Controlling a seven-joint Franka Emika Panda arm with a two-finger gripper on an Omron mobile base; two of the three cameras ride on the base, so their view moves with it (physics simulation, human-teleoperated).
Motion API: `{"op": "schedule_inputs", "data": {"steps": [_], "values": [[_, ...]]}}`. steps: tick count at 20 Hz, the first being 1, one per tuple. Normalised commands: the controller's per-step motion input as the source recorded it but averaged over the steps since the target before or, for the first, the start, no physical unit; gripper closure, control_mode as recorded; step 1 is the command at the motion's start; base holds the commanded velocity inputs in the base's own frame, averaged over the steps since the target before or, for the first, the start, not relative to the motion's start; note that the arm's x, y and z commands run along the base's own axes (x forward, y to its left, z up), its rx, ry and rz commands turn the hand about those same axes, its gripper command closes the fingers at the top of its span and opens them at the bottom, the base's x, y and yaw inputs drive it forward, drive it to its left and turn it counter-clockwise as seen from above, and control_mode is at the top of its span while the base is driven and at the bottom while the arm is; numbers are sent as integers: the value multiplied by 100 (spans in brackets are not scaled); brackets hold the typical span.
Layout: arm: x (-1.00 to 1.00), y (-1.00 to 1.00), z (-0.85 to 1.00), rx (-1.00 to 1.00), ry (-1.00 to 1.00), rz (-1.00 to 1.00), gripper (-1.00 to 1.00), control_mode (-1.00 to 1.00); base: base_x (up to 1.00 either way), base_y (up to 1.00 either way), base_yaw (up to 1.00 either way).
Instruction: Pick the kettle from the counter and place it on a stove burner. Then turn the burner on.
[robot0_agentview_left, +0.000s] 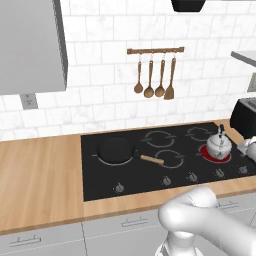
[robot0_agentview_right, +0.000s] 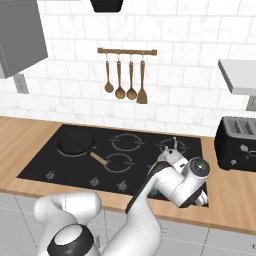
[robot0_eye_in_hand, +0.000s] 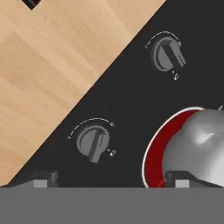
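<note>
Gripper (robot0_eye_in_hand: 109, 181) first: in the hand view its two dark finger tips sit far apart at the bottom edge with nothing between them, so it's open and holding nothing. Biggest thing around is the counter (robot0_agentview_left: 40, 175), a light brown wooden top with plank grain that runs wide past the left of the cooktop. Set into it is the cooktop (robot0_agentview_left: 150, 172), flat black glass with thin grey swirl rings. Behind it is a white tiled wall with a wooden rail of hanging wooden utensils (robot0_agentview_left: 155, 77), and a black toaster (robot0_agentview_right: 236, 142) stands on the wood at the right. A black frying pan (robot0_agentview_left: 116, 150) with a wooden handle sits on the front left ring. The kettle (robot0_agentview_left: 218, 144) is small, squat and shiny silver with a black arched handle, and it stands on the stove burner (robot0_agentview_left: 209, 153) at the front right, which glows red around its base. From the hand view the kettle shows as a silver bulge at the lower right, touching the right finger tip's spot in the picture, while two round grey knobs (robot0_eye_in_hand: 92, 142) lie up and left of it. In the right base view the white arm bends in front of the kettle and hides most of it.
</note>
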Motion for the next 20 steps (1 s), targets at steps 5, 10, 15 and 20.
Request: {"op": "schedule_inputs", "data": {"steps": [5,10,15,20], "values": [[-96,-24,100,9,-32,0,-100,-100,0,0,0],[-100,-10,100,7,-43,0,-100,-100,0,0,0],[-100,0,100,3,-61,0,-100,-100,0,0,0],[-51,0,65,0,-34,1,-100,-100,0,0,0]]}}
